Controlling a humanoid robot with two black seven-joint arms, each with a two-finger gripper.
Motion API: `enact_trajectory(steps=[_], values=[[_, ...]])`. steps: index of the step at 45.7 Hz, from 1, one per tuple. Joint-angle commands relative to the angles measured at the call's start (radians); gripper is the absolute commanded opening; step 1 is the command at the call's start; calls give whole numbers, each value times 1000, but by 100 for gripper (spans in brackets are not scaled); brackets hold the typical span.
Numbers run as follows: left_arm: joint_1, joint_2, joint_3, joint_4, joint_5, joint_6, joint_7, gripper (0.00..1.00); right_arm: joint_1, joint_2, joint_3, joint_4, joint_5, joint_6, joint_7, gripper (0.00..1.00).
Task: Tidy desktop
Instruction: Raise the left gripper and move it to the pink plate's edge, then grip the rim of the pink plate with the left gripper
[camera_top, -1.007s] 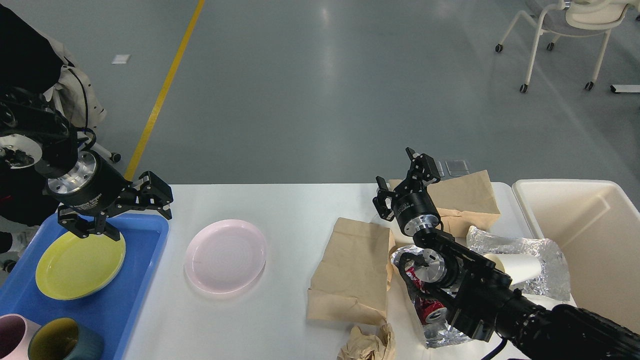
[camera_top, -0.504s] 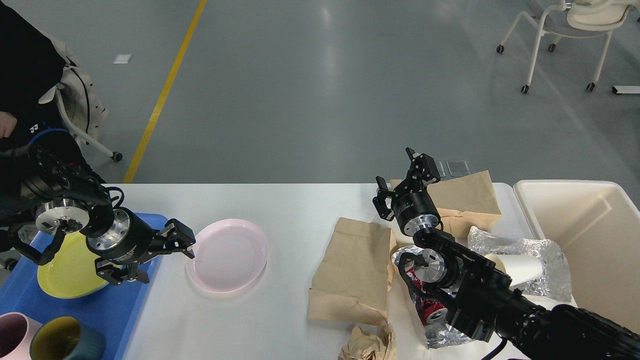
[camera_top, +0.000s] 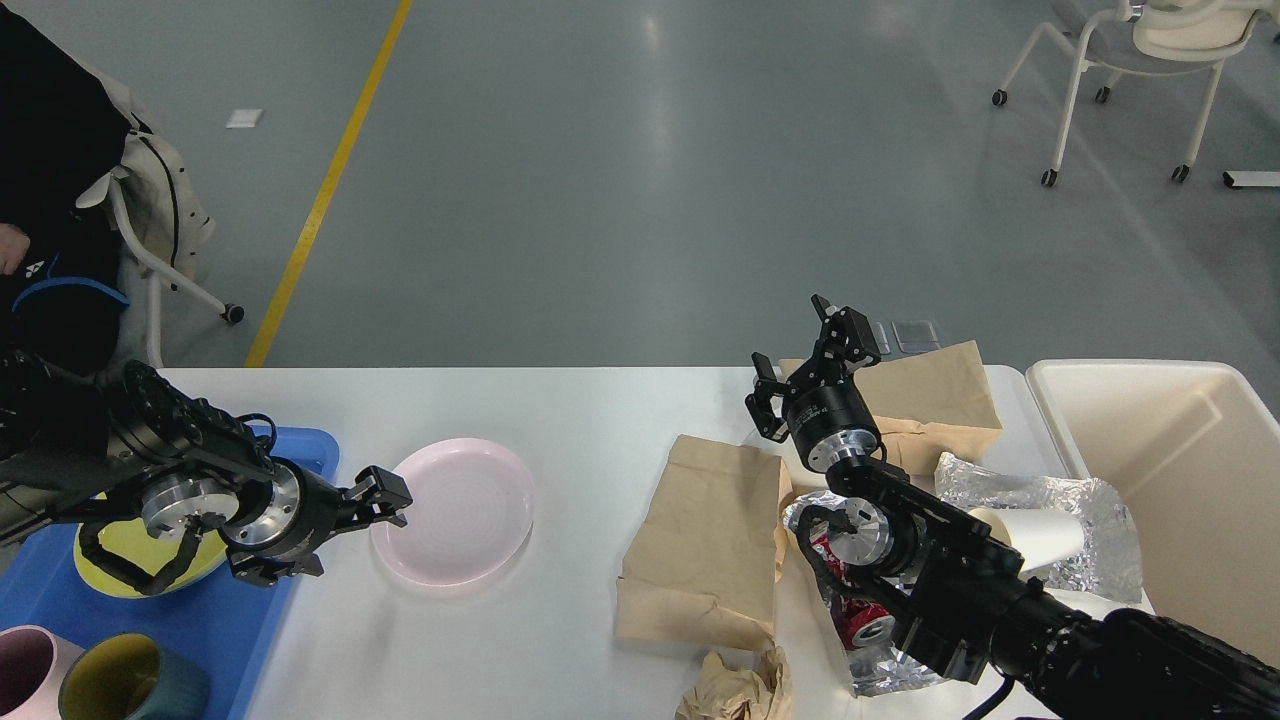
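The white desktop (camera_top: 580, 420) spans the lower half of the head view. A pale pink plate (camera_top: 455, 510) lies on it left of centre. My left gripper (camera_top: 345, 530) is open, low over the table, with its upper finger (camera_top: 388, 490) at the plate's left rim and nothing held. My right gripper (camera_top: 805, 365) stands open and empty, raised above the back edge of a flat brown paper bag (camera_top: 705, 540). A second brown bag (camera_top: 930, 390) lies behind it.
A blue tray (camera_top: 240, 620) at the left holds a yellow plate (camera_top: 100, 570), a pink mug (camera_top: 20, 670) and a teal mug (camera_top: 130, 685). Foil (camera_top: 1040, 490), a paper cup (camera_top: 1035, 535), a red can (camera_top: 850, 605) and crumpled paper (camera_top: 735, 690) lie at the right, beside a cream bin (camera_top: 1170, 480).
My left gripper has come down and to the right, from above the yellow plate in the tray to the pink plate's left rim. The right arm has not moved.
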Motion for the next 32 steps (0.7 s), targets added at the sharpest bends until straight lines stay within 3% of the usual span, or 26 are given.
enact_trajectory(steps=[1, 9, 21, 28, 32], values=[[44, -21, -5, 0, -1, 66, 1, 96, 0, 0, 0, 0, 0, 0, 0, 100], [138, -29, -59, 66, -4, 182, 5, 95, 0, 0, 0, 0, 0, 0, 0, 100], [247, -38, -168, 156, -4, 201, 131, 95, 0, 0, 0, 0, 0, 0, 0, 100], [259, -50, -180, 163, -4, 241, 136, 93, 0, 0, 0, 0, 0, 0, 0, 100], [261, -53, -180, 167, -4, 250, 137, 86, 0, 0, 0, 0, 0, 1, 0, 100]])
